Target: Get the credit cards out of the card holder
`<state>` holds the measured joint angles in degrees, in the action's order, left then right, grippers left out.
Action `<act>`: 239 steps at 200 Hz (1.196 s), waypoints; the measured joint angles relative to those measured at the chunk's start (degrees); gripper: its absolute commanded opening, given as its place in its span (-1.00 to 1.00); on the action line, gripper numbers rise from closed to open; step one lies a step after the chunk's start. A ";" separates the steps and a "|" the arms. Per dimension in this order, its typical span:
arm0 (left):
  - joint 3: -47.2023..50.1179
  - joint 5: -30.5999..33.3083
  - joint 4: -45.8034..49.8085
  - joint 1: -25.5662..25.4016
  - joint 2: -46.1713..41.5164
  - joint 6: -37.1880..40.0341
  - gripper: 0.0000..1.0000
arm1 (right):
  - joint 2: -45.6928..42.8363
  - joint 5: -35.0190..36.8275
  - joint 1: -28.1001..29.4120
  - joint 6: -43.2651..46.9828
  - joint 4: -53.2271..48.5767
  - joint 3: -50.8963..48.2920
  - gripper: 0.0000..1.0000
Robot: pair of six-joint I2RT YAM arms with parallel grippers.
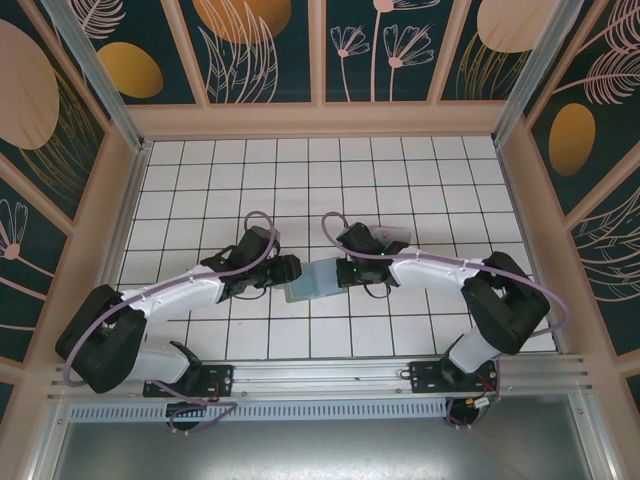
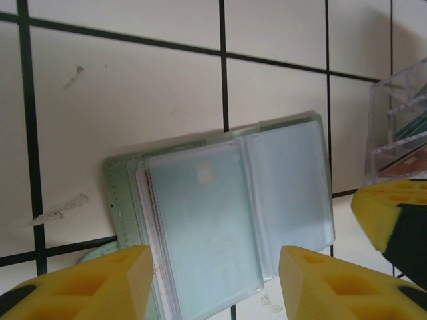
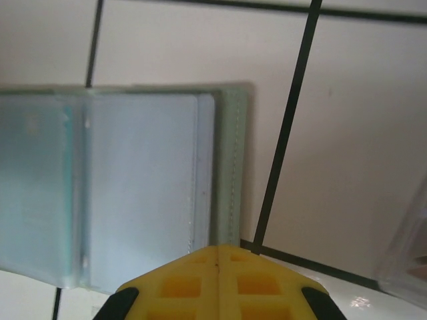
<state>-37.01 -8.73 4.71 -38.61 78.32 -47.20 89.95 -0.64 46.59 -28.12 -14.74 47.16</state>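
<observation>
While stretched inward, right gripper [image 3: 217, 257] at card holder [image 3: 143, 187].

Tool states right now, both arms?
Left tool: open, over the card holder.
Right tool: shut at the card holder's edge; whether it grips it cannot be told.

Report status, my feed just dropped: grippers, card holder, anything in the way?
Left gripper jaws apart, straddling card holder. Right gripper jaws shut at its edge. Holder open flat, credit cards in sleeves. Clear box beside it, not blocking.

Lower edge of the card holder [image 2: 220, 207] behind the left fingers [image 2: 87, 283]; clear box [image 2: 400, 127] cropped at right.
</observation>
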 measured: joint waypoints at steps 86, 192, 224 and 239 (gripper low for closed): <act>-1.55 -2.32 -0.02 -0.42 6.49 0.28 -0.08 | 2.25 4.52 2.27 -5.27 1.46 -1.20 -1.00; -2.82 -2.54 0.46 -1.22 9.64 0.87 -0.16 | 3.13 5.81 3.45 -6.08 3.23 -1.31 -1.00; -2.82 -0.37 2.03 -1.46 8.55 0.85 -0.18 | 3.13 5.99 3.45 -6.78 3.23 -1.31 -1.00; -2.82 0.44 2.82 -1.49 8.07 0.83 -0.19 | 3.13 6.21 3.56 -6.82 3.23 -1.31 -1.00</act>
<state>-39.83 -8.29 7.53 -40.10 86.39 -46.37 93.08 5.56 50.15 -34.94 -11.51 45.84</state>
